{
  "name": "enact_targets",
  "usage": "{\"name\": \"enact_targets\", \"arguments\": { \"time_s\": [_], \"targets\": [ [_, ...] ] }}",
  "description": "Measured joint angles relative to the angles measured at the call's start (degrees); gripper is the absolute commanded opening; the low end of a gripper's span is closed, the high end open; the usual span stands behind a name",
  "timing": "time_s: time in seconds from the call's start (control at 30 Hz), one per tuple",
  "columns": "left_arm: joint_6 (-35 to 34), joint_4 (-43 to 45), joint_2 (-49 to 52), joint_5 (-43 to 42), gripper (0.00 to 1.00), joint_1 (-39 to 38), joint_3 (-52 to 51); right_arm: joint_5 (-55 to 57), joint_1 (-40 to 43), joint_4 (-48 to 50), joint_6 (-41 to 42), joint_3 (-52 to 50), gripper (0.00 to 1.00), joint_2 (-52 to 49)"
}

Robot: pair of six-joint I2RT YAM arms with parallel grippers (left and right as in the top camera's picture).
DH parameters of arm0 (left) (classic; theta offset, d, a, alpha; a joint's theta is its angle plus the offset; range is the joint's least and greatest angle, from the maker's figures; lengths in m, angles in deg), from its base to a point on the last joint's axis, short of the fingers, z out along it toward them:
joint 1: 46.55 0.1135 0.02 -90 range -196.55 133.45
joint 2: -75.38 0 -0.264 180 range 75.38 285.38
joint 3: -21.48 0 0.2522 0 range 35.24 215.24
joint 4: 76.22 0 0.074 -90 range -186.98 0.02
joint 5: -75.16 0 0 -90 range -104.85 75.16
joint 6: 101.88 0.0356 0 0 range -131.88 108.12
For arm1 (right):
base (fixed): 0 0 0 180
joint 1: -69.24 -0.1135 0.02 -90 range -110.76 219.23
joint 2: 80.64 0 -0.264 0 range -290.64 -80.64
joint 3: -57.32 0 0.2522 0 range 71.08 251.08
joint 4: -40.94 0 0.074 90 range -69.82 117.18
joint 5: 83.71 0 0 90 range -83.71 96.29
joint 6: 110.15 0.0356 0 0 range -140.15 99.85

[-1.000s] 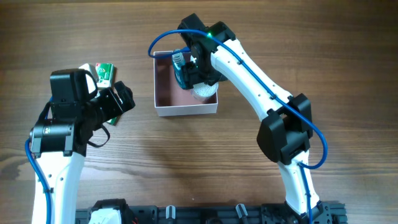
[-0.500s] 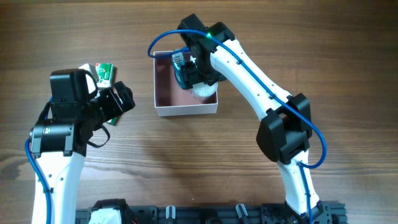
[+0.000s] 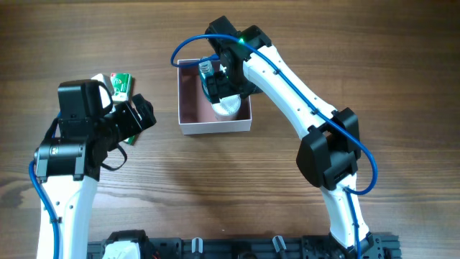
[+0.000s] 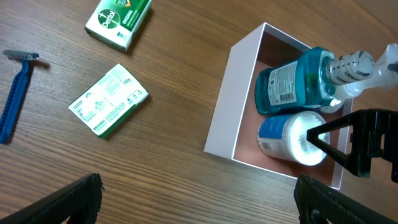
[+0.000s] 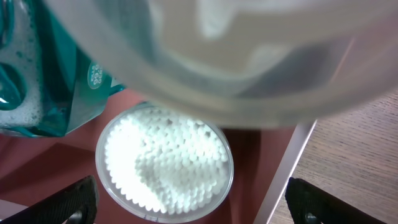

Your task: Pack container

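Left claw (image 4: 199, 205): hovering over the table (image 4: 174, 180), released, fingers spread wide, grasping nothing.
Razor (image 4: 15, 93): blue, lying flat at the far left of the left wrist view.
Soap box (image 4: 109, 99): green and white, lying near the razor.
Second soap box (image 4: 118, 22): lying apart from the first.
Container (image 4: 239, 106): sitting mid-table, under the right claw.
Mouthwash bottle (image 4: 292, 81): blue, resting inside the container.
Cotton-swab jar (image 5: 165, 162): sitting inside the container, just beside the bottle.
Right claw (image 5: 196, 205): hanging over the jar, released, fingers wide apart, grasping nothing.
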Motion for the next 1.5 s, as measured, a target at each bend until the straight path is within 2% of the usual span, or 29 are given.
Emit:
{"name": "enact_targets", "arguments": {
  "time_s": [0.23,0.47,0.63,0.8,0.93,1.17,1.5],
  "targets": [
    [0.0,0.0,0.02,0.0,1.0,0.0,0.0,0.02,0.0,0.04,0.63,0.0,0.97,0.0],
    [0.0,-0.07,0.02,0.0,1.0,0.0,0.0,3.43,0.11,-0.17,4.85,0.0,0.99,0.31],
    [0.0,-0.07,0.0,0.0,1.0,0.0,0.0,5.22,1.88,0.11,7.21,-0.48,1.0,5.62],
    [0.0,-0.11,0.0,0.0,1.0,0.0,0.0,5.25,9.2,0.09,9.55,-0.46,1.0,17.88],
    [0.0,-1.09,0.02,0.0,0.99,0.0,0.0,2.93,18.14,-4.17,10.19,0.2,1.0,24.63],
    [-0.04,-6.32,0.02,1.84,1.0,0.0,0.33,-0.44,28.87,-11.58,10.62,-0.85,1.0,24.2],
    [0.0,-7.89,0.07,3.08,1.0,0.0,4.96,1.7,36.57,-14.51,9.7,-3.72,1.0,26.67]
  ]
}}
